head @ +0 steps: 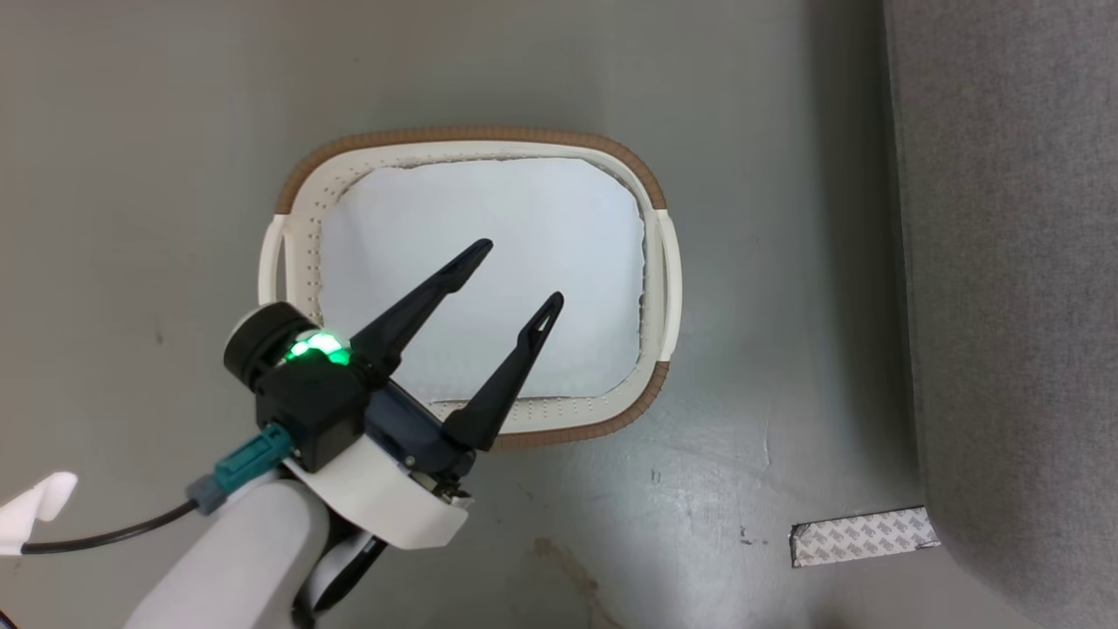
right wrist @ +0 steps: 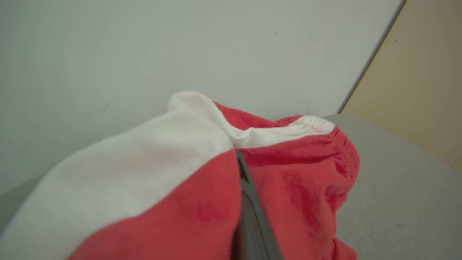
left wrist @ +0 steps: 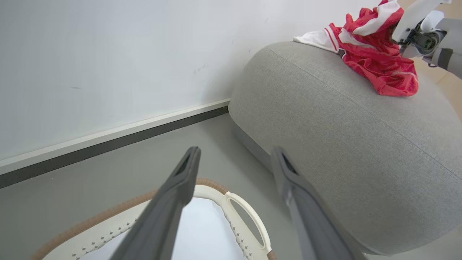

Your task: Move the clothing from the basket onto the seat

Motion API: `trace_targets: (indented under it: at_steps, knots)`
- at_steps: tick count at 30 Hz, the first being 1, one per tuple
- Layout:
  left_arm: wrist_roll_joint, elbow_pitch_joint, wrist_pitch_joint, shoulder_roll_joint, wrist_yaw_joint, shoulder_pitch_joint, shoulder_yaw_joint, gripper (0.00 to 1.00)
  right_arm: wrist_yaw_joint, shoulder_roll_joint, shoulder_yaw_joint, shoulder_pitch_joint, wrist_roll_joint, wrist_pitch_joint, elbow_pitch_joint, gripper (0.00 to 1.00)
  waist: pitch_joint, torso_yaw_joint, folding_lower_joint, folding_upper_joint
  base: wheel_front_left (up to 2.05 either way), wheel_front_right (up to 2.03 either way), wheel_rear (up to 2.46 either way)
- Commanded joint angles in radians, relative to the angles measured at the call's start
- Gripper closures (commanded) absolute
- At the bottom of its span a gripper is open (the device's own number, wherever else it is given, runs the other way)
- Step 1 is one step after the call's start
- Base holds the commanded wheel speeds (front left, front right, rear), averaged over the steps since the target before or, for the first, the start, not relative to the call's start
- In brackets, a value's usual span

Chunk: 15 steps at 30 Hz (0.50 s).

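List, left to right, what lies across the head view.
basket → strip of tape → seat. The open left pincer overlaps the basket, so it is left out.

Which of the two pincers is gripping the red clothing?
The right pincer: it is shut on the red and white clothing that lies on the grey seat. The left pincer stands open and empty over the basket.
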Motion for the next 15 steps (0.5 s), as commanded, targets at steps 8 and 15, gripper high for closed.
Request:
trace_targets:
  at_steps: [8, 15]
  knots:
    - [-0.008, -0.002, 0.017, 0.029, 0.029, 0.029, 0.016, 0.0, -0.003, 0.122, -0.057, 0.04, -0.101, -0.117, 0.088, 0.0, -0.043, -0.051, -0.0002, 0.0, 0.0, 0.0, 0.0]
    - [-0.03, 0.033, 0.006, 0.025, 0.06, 0.078, 0.024, 0.0, -0.003, 0.158, 0.075, 0.169, -0.108, -0.178, 0.15, 0.0, -0.172, -0.095, -0.0002, 0.0, 0.0, 0.0, 0.0]
